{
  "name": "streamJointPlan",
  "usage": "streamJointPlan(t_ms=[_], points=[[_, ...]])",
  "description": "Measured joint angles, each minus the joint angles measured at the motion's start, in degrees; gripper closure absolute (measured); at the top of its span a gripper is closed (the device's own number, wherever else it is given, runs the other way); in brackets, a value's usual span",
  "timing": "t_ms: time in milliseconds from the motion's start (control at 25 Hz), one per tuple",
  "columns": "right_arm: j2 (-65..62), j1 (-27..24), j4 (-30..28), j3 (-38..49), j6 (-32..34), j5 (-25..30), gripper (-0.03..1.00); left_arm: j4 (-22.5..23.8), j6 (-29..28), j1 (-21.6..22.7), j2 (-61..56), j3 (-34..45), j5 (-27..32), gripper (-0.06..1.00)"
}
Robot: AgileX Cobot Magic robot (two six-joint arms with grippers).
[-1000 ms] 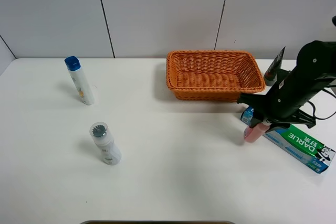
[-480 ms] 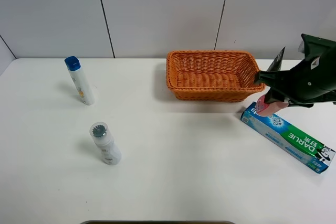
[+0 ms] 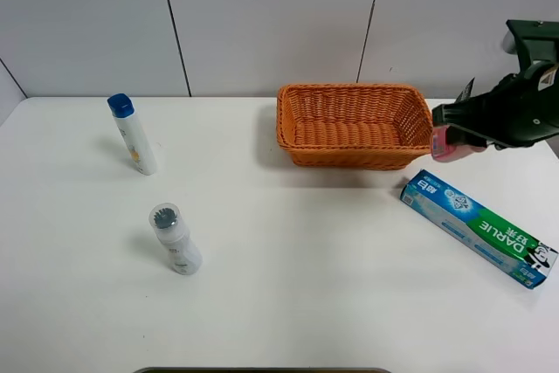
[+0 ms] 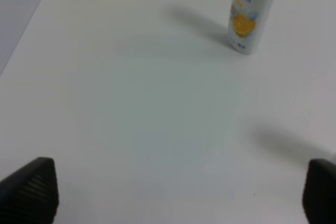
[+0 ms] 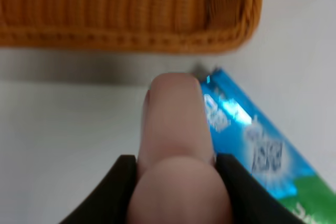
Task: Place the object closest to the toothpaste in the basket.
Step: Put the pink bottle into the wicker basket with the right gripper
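My right gripper [image 3: 452, 139] is shut on a pink bottle [image 3: 452, 144] and holds it in the air just right of the orange wicker basket [image 3: 356, 125], near its right rim. In the right wrist view the pink bottle [image 5: 176, 150] sits between the two black fingers [image 5: 119, 187], with the basket's edge [image 5: 126, 9] and the toothpaste box [image 5: 257, 145] below it. The blue-green toothpaste box [image 3: 479, 228] lies on the table at the right. My left gripper [image 4: 178, 192] is open over bare table; it is not seen in the high view.
A white bottle with a blue cap [image 3: 133, 134] stands at the far left; it also shows in the left wrist view [image 4: 251, 10]. A white bottle with a round cap [image 3: 175, 239] stands in the left front. A dark object [image 3: 458, 104] sits behind the basket's right end.
My right gripper lifted the pink bottle off the table beside the toothpaste box and carried it up and back toward the basket's right rim. The left side has not changed.
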Motion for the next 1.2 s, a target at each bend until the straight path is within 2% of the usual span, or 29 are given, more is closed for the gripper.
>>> streamJointPlan(t_ms=[400, 600, 1200], points=[[3.8, 1.9, 0.0, -5.6, -2.8, -5.8, 0.59, 0.0, 0.0, 0.0, 0.0, 0.0, 0.0, 0.0], [10.3, 3.5, 0.0, -10.6, -2.8, -6.1, 0.59, 0.0, 0.0, 0.0, 0.0, 0.0, 0.0, 0.0], [28.3, 3.6, -0.4, -23.6, -5.3, -8.2, 0.59, 0.0, 0.0, 0.0, 0.0, 0.0, 0.0, 0.0]])
